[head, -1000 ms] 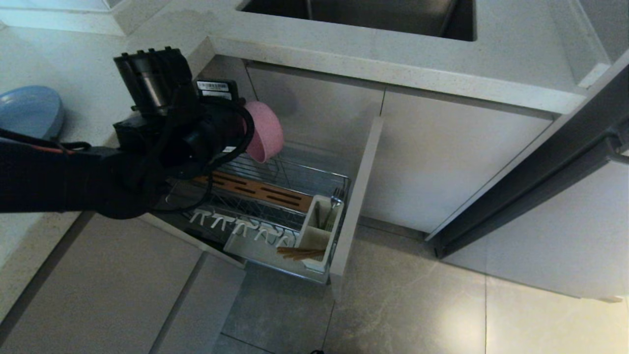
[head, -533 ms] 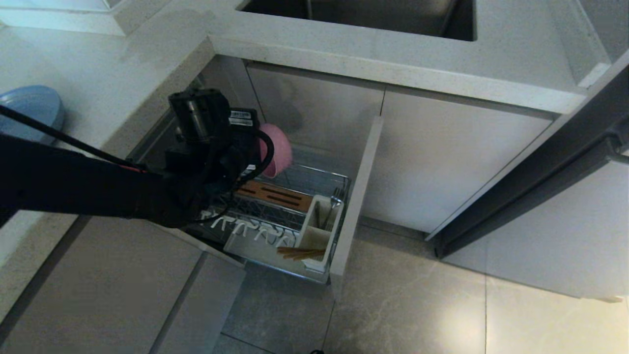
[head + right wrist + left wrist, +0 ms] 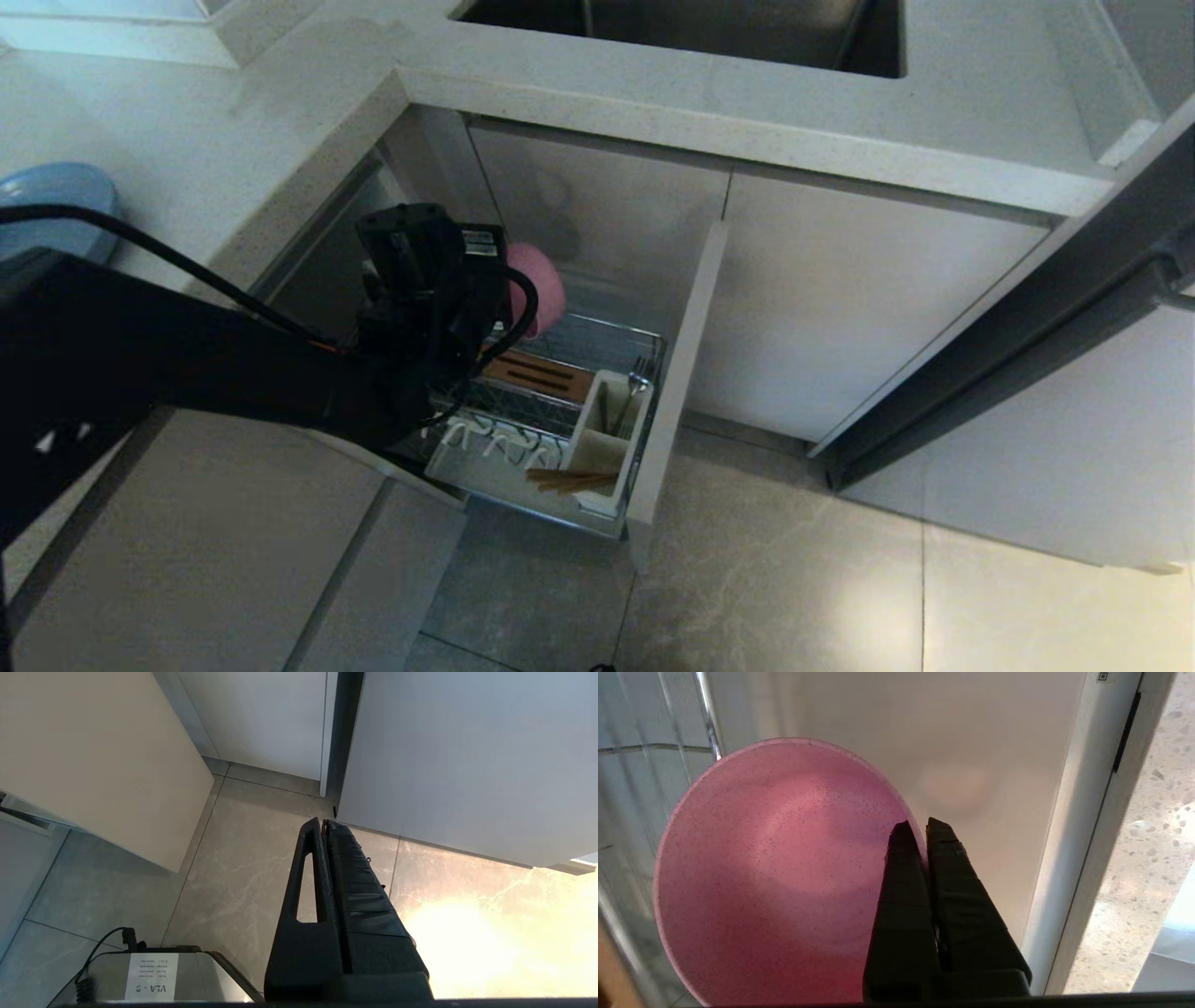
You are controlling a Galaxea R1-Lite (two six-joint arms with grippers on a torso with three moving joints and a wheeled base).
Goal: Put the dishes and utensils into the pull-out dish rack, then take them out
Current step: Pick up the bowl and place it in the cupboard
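Note:
My left gripper [image 3: 920,826] is shut on the rim of the pink bowl [image 3: 775,872], one finger inside, one outside. In the head view the pink bowl [image 3: 544,285] hangs tilted above the back of the pull-out dish rack [image 3: 560,392], and my arm hides the gripper's fingers. The rack stands pulled out, with a wooden strip [image 3: 541,373], white pegs [image 3: 485,441] and a white caddy [image 3: 611,429]. Wooden chopsticks [image 3: 571,481] lie at the caddy's front end. The blue plate [image 3: 51,210] rests on the counter at far left. My right gripper [image 3: 323,823] is shut and empty, high above the floor.
The rack's beige front panel [image 3: 677,392] stands at its right side. Cabinet doors [image 3: 840,308] and a countertop with a sink [image 3: 691,33] lie behind. A grey fridge with a dark side stands at right. Grey floor tiles [image 3: 794,579] spread below.
My left arm has carried the pink bowl down and slightly to the right, over the back of the rack. The right arm has not moved.

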